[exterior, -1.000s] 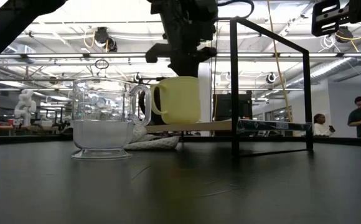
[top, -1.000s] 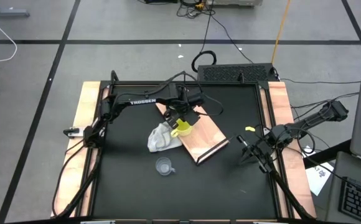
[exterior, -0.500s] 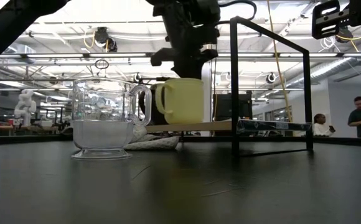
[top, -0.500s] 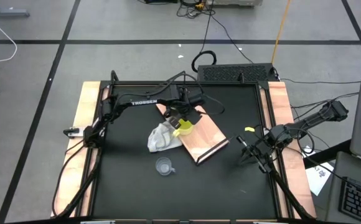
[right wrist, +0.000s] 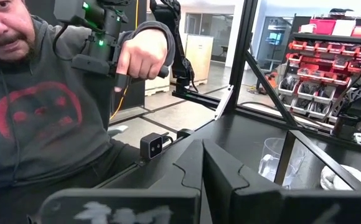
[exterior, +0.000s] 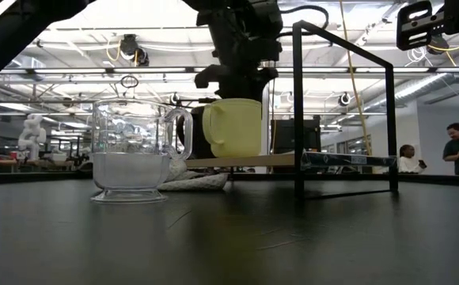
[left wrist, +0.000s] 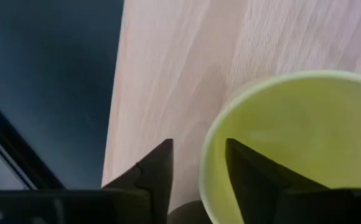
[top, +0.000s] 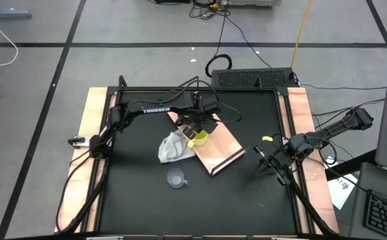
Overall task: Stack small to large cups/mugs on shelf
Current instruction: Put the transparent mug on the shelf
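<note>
A bright yellow mug (top: 197, 138) (exterior: 233, 128) stands upright on its base on the shelf, a light-wood board (top: 219, 148) (left wrist: 168, 74), near the board's left end. My left gripper (top: 192, 127) (left wrist: 196, 149) hangs over it, open. One finger is outside the mug's rim (left wrist: 206, 163) and one inside, and a gap shows on each side of the rim. The clear glass cup (top: 175, 178) (exterior: 130, 154) rests on its base on the black tabletop, nearer the front. My right gripper (top: 263, 159) (right wrist: 202, 146) waits shut at the table's right side.
A white cloth (top: 172, 148) lies against the board's left side. The shelf's dark metal frame (exterior: 344, 111) rises above the board. A small yellow piece (top: 267, 139) lies near the right arm. A person (right wrist: 37, 106) with a hand-held controller stands beyond the table.
My left gripper has opened and let go of the yellow mug's rim while staying over it. The mug remains upright on the board.
</note>
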`<state>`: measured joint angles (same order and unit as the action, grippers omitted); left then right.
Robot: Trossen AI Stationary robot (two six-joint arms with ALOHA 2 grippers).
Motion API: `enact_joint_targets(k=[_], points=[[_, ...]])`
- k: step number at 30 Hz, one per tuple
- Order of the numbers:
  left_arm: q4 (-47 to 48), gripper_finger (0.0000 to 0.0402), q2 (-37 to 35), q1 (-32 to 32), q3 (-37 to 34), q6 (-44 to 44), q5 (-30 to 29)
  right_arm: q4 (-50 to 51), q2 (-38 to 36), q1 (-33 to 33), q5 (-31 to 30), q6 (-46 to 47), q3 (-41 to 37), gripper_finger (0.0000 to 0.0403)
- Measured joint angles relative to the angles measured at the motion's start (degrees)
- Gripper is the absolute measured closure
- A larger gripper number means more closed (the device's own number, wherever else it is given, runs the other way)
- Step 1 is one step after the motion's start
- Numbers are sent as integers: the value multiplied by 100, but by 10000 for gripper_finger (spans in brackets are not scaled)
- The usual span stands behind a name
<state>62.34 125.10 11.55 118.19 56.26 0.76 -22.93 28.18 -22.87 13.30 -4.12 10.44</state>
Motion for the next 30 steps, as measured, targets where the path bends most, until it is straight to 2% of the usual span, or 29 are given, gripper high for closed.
enact_joint_targets(k=[6, 12, 18, 23, 25, 28, 30], points=[[-54, 209, -41, -39, 10, -68, -419, 14, 0, 1, 0, 0, 0, 403], [58, 188, -66, -119, 640, -347, -616, 80, 0, 2, 2, 0, 0, 403], [597, 189, -80, -201, 1668, -537, -595, 98, 2, 1, 2, 0, 0, 403], [863, 190, -605, -262, 1524, -913, -620, 96, 2, 0, 2, 0, 0, 403], [1135, 190, -841, -260, 1530, -1313, -613, 97, 2, 0, 2, 0, 0, 403], [1645, 203, -1124, -255, 1537, -1899, -261, 86, 2, 0, 2, 0, 0, 403], [2126, 231, -1269, -297, 1530, -2222, 81, 46, 2, 0, 1, 0, 0, 403]])
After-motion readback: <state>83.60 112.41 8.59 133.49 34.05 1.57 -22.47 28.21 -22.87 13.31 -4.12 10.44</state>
